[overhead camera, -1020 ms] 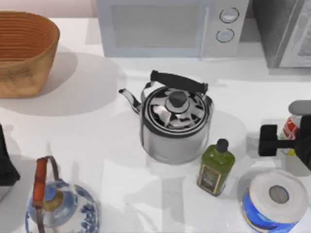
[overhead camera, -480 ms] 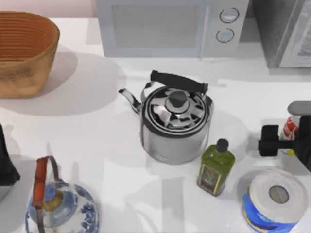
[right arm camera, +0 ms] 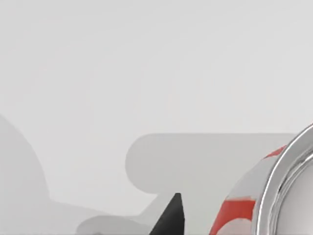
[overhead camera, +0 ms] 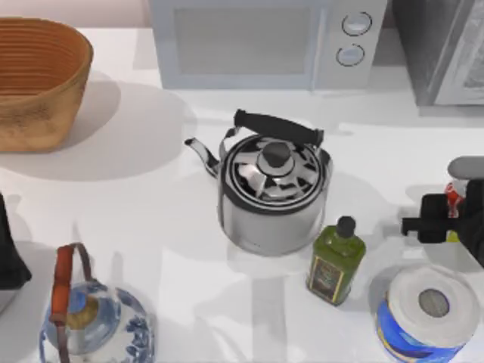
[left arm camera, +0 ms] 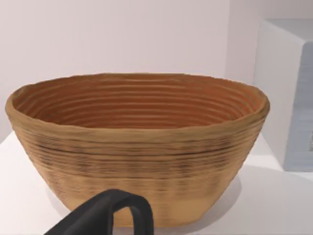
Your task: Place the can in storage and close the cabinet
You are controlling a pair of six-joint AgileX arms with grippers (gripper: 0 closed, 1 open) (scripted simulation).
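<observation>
On the white worktop [overhead camera: 136, 197], with the microwave [overhead camera: 268, 41] along the back edge and the steel kettle [overhead camera: 274, 193] mid-table, our right hand [overhead camera: 446, 219] has drawn its fingers closer together over the last second and now sits against the can [overhead camera: 454, 198] at the right edge, just behind the blue-wrapped paper roll [overhead camera: 427, 310]. We cannot tell whether it has clamped the can. We judge the grasp is imminent. Our left hand [left arm camera: 105, 215] waits at the left edge, facing the woven basket [left arm camera: 137, 147].
</observation>
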